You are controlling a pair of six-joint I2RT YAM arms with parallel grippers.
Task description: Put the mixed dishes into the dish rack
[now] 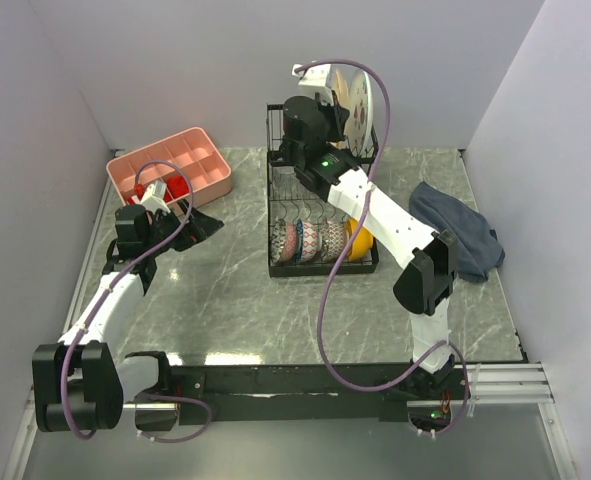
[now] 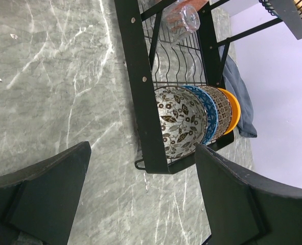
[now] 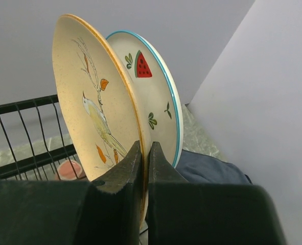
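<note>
Cream bird-motif plate (image 3: 89,102) is pinched by its rim between my right jaws, which are closed down to the plate's thickness. One finger (image 3: 122,173) lies on the painted face and the other behind it. The plate stands on edge, nearly upright. The white watermelon-slice plate (image 3: 151,92) stands right behind it, so close that I cannot tell whether they touch. Both rise over the tall back section of the dish rack (image 1: 272,200), and their lower edges are hidden from me. Low down past the wires shows the terracotta cup (image 3: 69,168). To the right of the rack a blue cloth (image 1: 455,230) lies on the counter (image 1: 225,300).

In the rack's front slots four bowls stand on edge in a row: grey leaf-patterned bowl (image 2: 179,125), blue bowl (image 2: 209,109), brown bowl (image 2: 223,109), orange bowl (image 2: 235,109). The clear glass (image 2: 181,18) lies further back in the rack.

My left jaws are spread wide with nothing between them, above the counter to the rack's left, near the pink tray (image 1: 190,155).
</note>
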